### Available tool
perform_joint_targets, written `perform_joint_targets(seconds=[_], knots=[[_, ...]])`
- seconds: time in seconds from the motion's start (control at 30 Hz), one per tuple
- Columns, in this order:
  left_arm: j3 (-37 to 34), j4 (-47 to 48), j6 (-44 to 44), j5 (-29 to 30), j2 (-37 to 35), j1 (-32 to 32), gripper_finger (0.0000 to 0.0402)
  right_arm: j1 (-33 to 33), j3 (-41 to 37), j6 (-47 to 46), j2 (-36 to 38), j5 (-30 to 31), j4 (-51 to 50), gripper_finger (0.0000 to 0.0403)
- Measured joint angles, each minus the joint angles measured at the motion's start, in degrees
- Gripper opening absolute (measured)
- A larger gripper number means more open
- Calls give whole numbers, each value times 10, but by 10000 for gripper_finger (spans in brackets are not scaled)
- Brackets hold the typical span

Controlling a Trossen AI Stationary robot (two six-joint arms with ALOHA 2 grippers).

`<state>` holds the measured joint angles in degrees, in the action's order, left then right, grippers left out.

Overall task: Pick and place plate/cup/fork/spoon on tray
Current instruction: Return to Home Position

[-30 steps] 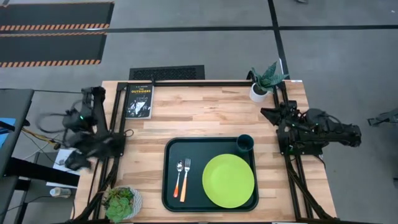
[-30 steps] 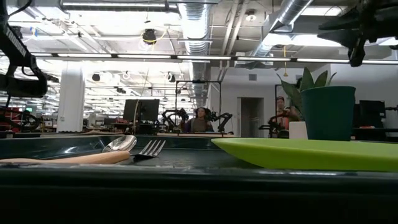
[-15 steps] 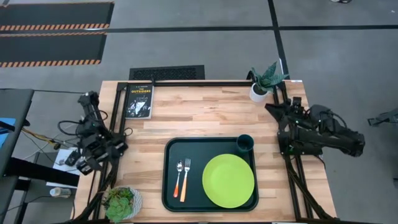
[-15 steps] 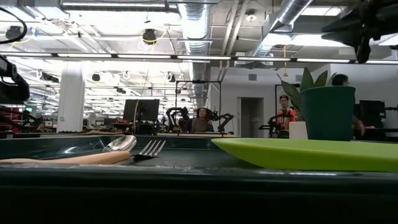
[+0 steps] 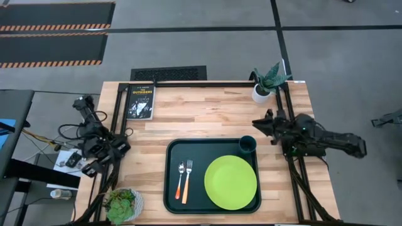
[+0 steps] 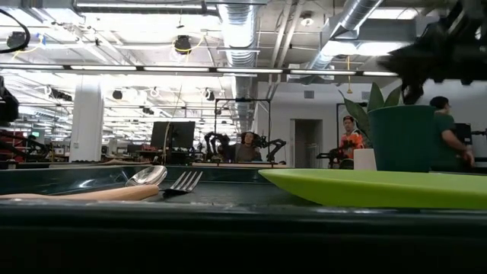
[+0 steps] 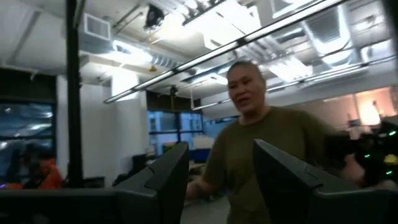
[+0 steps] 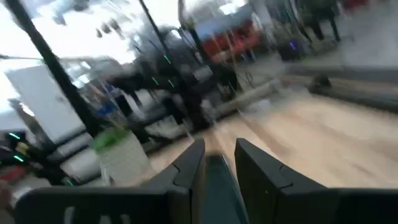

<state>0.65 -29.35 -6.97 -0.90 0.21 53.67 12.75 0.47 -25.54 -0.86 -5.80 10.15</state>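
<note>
The tray lay lower centre on the bench, long axis left-right. The plate filled its right half; the cup stood upright in its upper-right corner. The right end effector, narrowly parted and empty, hovered near that cup: a low homeward swing could topple it. The left end effector, released, sat at far left. The fork and the spoon lay parallel, handles toward frame bottom.
</note>
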Motion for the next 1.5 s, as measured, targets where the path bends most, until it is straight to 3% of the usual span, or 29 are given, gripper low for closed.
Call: perform_joint_targets(seconds=[0.13,0.53,0.7,0.9,1.1,1.5], knots=[[-1,39,6,-8,0,-28,169,-14,0,4,8,19,-41,114],[-2,20,10,0,0,-172,169,-109,-1,19,7,43,18,114],[-2,38,61,-38,0,-260,169,-156,-1,47,7,107,23,114],[-2,54,104,-103,0,-336,169,-188,-1,107,7,104,-8,114],[-3,91,89,-117,0,-371,169,-195,-2,159,7,116,-66,114],[-3,155,87,-119,0,-432,169,-169,-2,166,7,134,-72,114]])
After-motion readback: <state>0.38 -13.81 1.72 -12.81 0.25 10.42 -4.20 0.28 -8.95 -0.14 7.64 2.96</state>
